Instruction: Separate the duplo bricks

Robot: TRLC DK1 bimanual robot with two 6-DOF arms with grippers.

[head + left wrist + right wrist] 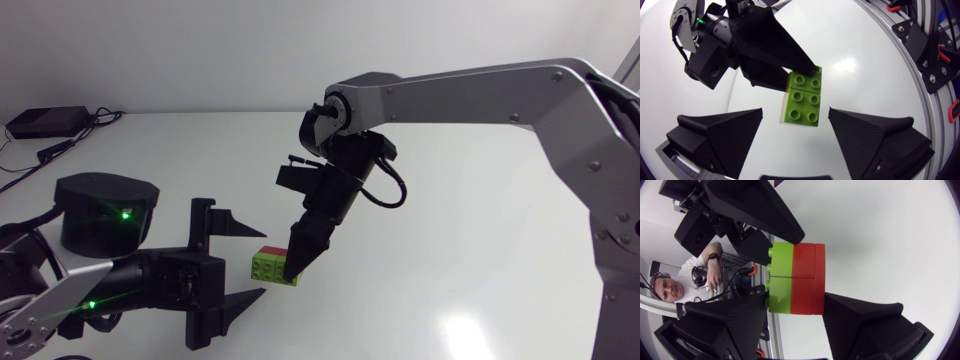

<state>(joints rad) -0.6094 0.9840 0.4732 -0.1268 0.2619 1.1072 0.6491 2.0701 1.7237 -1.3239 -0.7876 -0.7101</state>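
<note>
A stack of duplo bricks (272, 266), lime green (781, 277) pressed onto red (807, 277), is above the middle of the white table (470, 250). My right gripper (292, 270) comes down from above and is shut on the stack's far end, one finger on the green side and one on the red side. My left gripper (262, 262) is held well above the table at the near left, open. In the left wrist view the green brick's studs (802, 97) face the camera just ahead of the left gripper (797, 132), whose fingers (720, 135) stand clear of it on both sides.
A black box (45, 122) with cables lies at the table's far left corner. The left arm's round black wrist joint is at the left.
</note>
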